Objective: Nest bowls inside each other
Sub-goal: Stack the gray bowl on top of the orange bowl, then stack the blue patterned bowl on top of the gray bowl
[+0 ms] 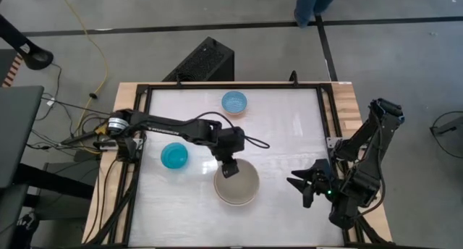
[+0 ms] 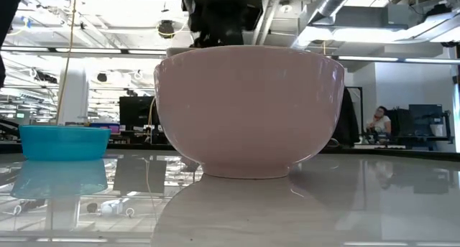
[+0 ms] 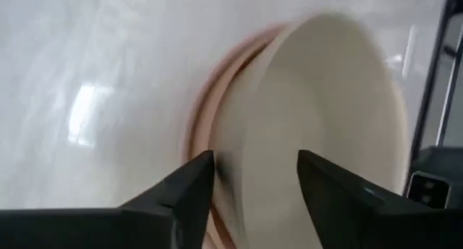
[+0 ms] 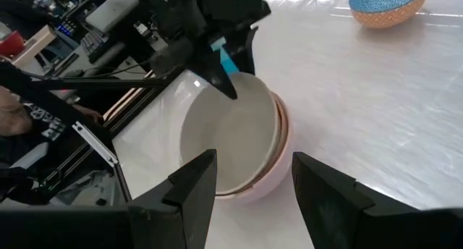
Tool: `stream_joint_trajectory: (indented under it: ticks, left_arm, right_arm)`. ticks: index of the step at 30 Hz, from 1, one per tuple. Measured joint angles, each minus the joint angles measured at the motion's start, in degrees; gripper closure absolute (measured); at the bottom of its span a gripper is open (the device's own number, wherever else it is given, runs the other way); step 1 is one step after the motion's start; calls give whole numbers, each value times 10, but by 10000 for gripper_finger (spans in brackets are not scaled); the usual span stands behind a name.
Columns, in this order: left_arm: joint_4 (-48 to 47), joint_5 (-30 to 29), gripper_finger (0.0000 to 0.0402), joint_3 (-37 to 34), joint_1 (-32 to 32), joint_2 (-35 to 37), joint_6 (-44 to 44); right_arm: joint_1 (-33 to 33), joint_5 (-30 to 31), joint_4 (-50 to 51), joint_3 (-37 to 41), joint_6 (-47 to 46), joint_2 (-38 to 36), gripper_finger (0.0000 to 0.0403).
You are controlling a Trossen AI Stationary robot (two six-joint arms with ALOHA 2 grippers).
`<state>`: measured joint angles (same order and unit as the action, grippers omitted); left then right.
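A cream-white bowl point(image 1: 236, 185) sits nested in a pinkish-beige bowl point(image 2: 248, 110) near the table's middle front. My left gripper point(image 3: 255, 176) hangs open over the stack's far-left rim point(image 3: 239, 155). One finger is outside the rim and one inside, and I see no touch. A teal bowl point(image 1: 174, 155) stands on its base to the left of the stack. A bowl, light blue inside and salmon-orange outside, rests near the far edge. My right gripper point(image 1: 307, 185) waits open at the right, pointing toward the stack.
Black frame rails point(image 1: 327, 111) run along the table's edges. A black box point(image 1: 206, 61) stands on the floor beyond the far edge. A person's legs point(image 1: 315, 3) show farther back. Bare tabletop lies between the stack and my right gripper, and at the front left.
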<state>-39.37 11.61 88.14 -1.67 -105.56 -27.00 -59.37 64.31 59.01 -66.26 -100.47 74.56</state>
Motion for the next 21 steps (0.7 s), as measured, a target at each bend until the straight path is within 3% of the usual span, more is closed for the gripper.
stream_joint_trajectory:
  ticks: [9,14,18,21]
  left_arm:
    - [-1,-9,191,0,32,38,8]
    - [-25,-80,200,0,50,82,37]
    - [-34,-129,209,-1,73,133,36]
    - [-31,-139,215,-11,92,176,23]
  right_arm:
    - [0,3,4,0,2,0,191]
    - [20,25,-12,0,4,0,191]
    - [53,19,-73,0,89,0,191]
    - [85,-31,-140,0,205,0,191]
